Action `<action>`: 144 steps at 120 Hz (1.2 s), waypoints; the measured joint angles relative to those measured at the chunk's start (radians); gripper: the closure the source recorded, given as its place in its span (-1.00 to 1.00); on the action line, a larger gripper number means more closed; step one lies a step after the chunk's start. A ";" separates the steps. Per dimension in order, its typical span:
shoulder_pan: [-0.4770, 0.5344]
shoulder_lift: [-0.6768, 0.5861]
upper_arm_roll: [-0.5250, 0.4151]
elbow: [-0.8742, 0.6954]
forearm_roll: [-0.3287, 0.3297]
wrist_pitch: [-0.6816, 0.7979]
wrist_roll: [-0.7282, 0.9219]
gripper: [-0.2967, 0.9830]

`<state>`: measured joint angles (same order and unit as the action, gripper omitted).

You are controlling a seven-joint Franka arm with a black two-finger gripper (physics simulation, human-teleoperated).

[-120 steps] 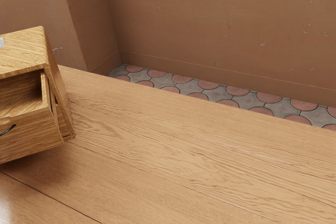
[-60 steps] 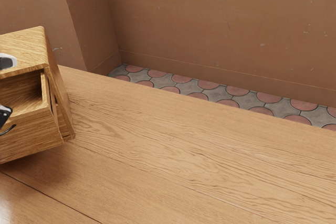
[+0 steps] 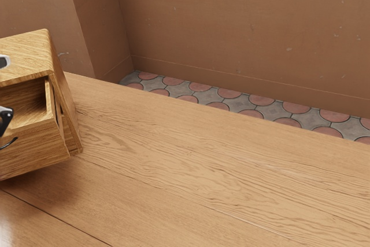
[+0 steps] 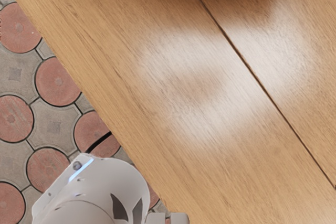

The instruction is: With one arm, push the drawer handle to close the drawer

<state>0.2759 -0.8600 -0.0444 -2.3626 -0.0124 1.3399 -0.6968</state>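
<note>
Below the gripper (image 3: 5, 118) is a wooden table (image 3: 219, 172) with pale shine; farther from it are brown walls (image 3: 243, 21) and a red-grey tiled floor (image 3: 251, 113).

The exterior view's left edge crops cabinet (image 3: 26, 56), drawer (image 3: 37, 151), handle (image 3: 8, 143) and pincer (image 3: 6, 118); the wrist view's lower edge, the arm's base (image 4: 100, 187).

It looks like a plain indoor room, its exact use unclear: in the exterior view, scuffed brown walls (image 3: 243, 21) stand at twelve o'clock, red-and-grey patterned floor tiles (image 3: 296, 108) reach three, and a wood-grained tabletop (image 3: 202, 172) spans six.
</note>
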 joint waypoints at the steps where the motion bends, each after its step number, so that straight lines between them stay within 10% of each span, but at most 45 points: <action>1: 0.000 0.001 0.000 0.000 0.001 0.001 -0.001 0.69; 144: 0.153 0.227 0.041 -0.030 0.081 0.252 -0.087 0.69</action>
<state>0.4293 -0.6325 -0.0030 -2.3927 0.0682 1.5915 -0.7837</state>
